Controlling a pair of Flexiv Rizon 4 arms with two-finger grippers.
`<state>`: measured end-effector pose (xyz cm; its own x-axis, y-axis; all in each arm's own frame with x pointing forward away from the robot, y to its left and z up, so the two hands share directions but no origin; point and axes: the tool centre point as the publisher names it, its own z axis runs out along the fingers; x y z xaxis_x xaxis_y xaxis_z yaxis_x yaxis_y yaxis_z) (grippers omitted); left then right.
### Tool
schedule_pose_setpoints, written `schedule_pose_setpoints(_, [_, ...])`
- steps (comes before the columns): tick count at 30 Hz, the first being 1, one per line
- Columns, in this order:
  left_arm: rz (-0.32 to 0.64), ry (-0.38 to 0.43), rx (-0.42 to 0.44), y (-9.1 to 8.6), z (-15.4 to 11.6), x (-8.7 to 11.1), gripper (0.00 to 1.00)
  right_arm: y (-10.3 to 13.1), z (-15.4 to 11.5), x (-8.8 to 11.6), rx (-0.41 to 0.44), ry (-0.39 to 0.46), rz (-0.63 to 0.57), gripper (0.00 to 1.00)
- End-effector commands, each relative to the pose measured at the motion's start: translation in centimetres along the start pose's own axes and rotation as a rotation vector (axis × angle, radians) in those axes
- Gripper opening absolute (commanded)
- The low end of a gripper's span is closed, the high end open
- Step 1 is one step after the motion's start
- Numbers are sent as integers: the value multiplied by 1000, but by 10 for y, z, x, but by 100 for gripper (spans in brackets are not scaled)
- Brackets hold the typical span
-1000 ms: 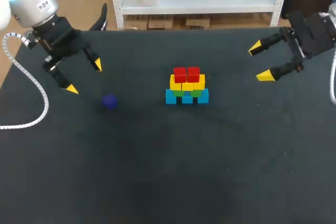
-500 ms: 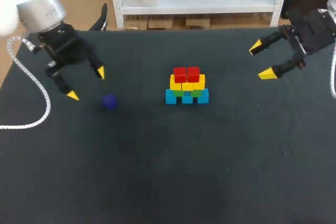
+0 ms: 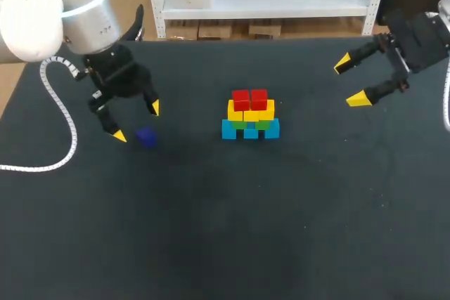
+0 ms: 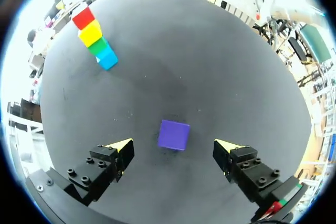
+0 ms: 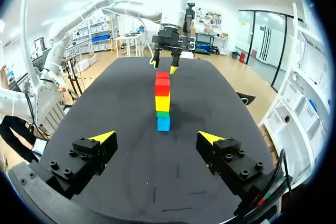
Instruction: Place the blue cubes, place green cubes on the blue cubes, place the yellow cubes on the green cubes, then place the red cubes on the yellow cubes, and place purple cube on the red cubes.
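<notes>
The left gripper (image 3: pixel 137 122) hovers over the purple cube (image 3: pixel 146 136) on the desk (image 3: pixel 211 230), fingers wide apart, touching nothing. The right gripper (image 3: pixel 350 82), fingers likewise apart, hangs well clear of the blue-green-yellow-red stack (image 3: pixel 250 115).

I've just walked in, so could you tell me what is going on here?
The robot is stacking cubes. The blue cubes, green cubes, yellow cubes and red cubes already stand mid-table. The left hand hovers open by the purple cube, which lies on the table, not yet grasped. The right hand hangs open, far from the cubes.
</notes>
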<state>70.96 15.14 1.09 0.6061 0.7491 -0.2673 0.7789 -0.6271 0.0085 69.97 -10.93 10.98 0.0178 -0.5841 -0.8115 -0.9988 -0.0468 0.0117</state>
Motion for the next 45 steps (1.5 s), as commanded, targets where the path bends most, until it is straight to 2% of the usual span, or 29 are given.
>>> schedule_pose_setpoints(1, [-11,-2,20,6,7,8,100,0,0,0,0,-2,-1,100])
schedule_pose_setpoints(8, [-7,6,16,4,9,10,100,0,0,0,0,-2,-1,100])
schedule_pose_setpoints(14, [25,6,25,2,12,1,100,0,0,0,0,-2,-1,100])
schedule_pose_setpoints(17, [23,3,28,2,14,-2,96,0,0,0,0,-2,-1,100])
schedule_pose_setpoints(18, [22,3,28,1,14,-3,91,0,0,0,0,-2,-1,100])
schedule_pose_setpoints(20, [17,-1,26,1,14,-4,87,0,0,0,0,-2,-1,100])
schedule_pose_setpoints(22, [14,-2,26,0,15,-5,86,0,0,0,0,-2,-1,100])
schedule_pose_setpoints(24, [7,-1,29,-2,16,-5,80,0,0,0,0,-2,-1,100])
schedule_pose_setpoints(25, [2,-1,29,-2,16,-4,70,0,0,0,0,-2,-1,100])
schedule_pose_setpoints(26, [0,-1,29,-3,16,-4,51,0,0,0,0,-2,-1,100])
schedule_pose_setpoints(30, [-4,2,30,-4,16,-3,44,0,0,0,0,-2,-1,100])
schedule_pose_setpoints(31, [-5,2,30,-4,16,-3,39,0,0,0,0,-2,-1,100])
schedule_pose_setpoints(32, [-10,3,31,-5,16,-2,31,0,0,0,0,-2,-1,100])
schedule_pose_setpoints(34, [-20,4,28,-6,16,-1,7,0,0,0,0,-2,-1,100])
schedule_pose_setpoints(35, [-22,4,27,-7,16,-1,0,0,0,0,0,-2,-1,100])
schedule_pose_setpoints(38, [-25,6,27,-9,14,-3,0,0,0,0,0,-2,-1,100])
schedule_pose_setpoints(45, [-128,-10,-19,-11,-8,-21,0,0,0,0,0,-2,-1,100])
